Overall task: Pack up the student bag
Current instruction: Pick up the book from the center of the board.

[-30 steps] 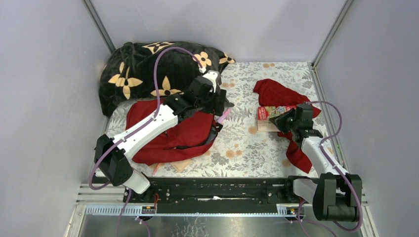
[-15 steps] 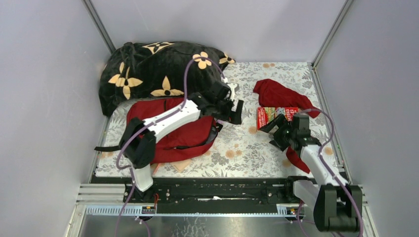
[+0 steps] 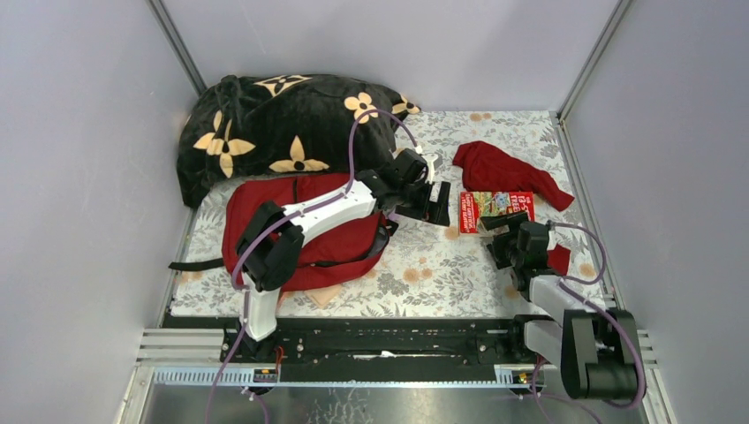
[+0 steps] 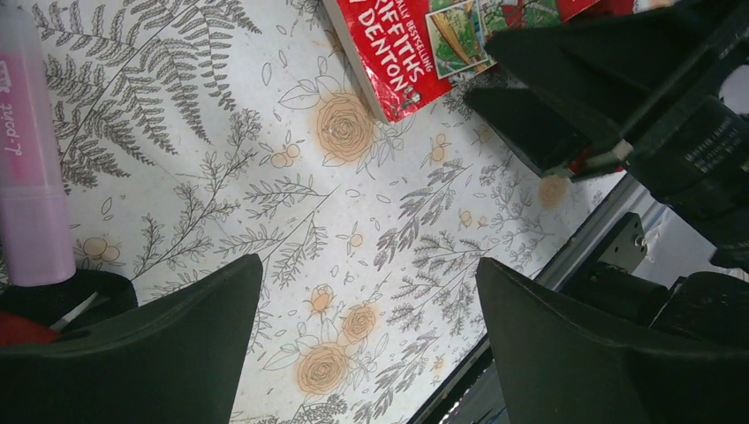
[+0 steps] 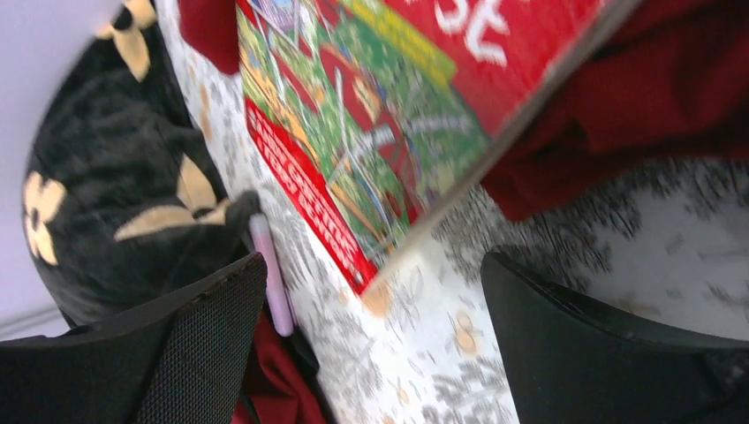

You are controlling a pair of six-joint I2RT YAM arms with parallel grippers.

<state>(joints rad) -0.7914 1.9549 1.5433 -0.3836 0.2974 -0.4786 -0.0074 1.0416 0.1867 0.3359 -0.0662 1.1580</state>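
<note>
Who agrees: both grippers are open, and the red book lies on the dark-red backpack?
Wrong place: the red book lies on the floral tablecloth, apart from the dark-red backpack, per the top external view. Left gripper and right gripper are open.

The left arm's fingers (image 3: 442,212) hover between the student bag (image 3: 300,231) and a red book (image 3: 495,208).

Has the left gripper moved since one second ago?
Yes. The left gripper moved rightward, off the student bag toward the red book.
</note>
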